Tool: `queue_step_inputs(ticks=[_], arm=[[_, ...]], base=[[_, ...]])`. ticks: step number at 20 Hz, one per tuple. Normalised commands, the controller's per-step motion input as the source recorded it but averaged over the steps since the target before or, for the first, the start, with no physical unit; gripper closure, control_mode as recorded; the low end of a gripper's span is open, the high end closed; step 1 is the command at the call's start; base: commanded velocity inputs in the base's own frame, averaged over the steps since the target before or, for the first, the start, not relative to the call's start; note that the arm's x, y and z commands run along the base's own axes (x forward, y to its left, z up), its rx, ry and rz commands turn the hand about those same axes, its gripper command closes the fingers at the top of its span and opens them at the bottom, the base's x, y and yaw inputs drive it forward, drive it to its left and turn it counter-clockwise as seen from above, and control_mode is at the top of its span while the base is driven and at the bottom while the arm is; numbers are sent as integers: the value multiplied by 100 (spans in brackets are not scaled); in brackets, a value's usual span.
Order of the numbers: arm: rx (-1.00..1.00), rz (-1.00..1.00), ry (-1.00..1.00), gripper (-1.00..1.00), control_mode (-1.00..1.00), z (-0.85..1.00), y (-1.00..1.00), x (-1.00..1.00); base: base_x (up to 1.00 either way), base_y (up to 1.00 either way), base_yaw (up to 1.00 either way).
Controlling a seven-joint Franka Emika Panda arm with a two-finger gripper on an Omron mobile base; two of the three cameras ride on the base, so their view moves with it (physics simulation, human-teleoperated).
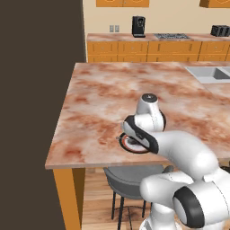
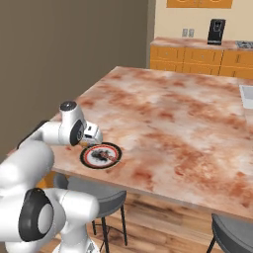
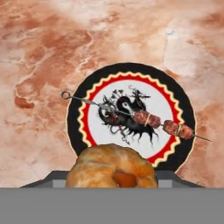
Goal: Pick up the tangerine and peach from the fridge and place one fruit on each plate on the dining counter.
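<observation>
My gripper [image 3: 113, 177] is shut on a round dull-orange fruit, the tangerine [image 3: 111, 168], which sits low in the hand view and hides the fingertips. Just below and ahead of it lies a round plate [image 3: 131, 70] with a dark and red ringed rim and a pale centre, near the front edge of the pink-brown marbled dining counter [image 1: 103, 103]. A meat skewer [image 3: 148, 119] lies across the plate's middle. In the right base view the hand [image 2: 94, 136] hovers over the near-left rim of the plate [image 2: 101, 155]. My arm covers most of the plate [image 1: 130, 144] in the left base view.
A grey stool [image 1: 130, 177] stands under the counter edge below the plate. A sink [image 1: 211, 74] is set in the counter at the far right. The wall counter with orange drawers and a black coffee machine [image 1: 138, 26] is behind. A dark wall [image 1: 40, 90] rises at left.
</observation>
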Motion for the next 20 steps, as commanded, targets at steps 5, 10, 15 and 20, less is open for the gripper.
queue_step_inputs(ticks=[5,10,15,20], arm=[[0,-7,0,100,-100,-38,2,26],[0,-7,10,100,-100,-34,0,16],[0,-5,5,100,-100,-25,2,12],[0,-6,11,100,-100,-28,2,16]], base=[[0,0,0],[0,0,0],[0,0,0],[0,0,0]])
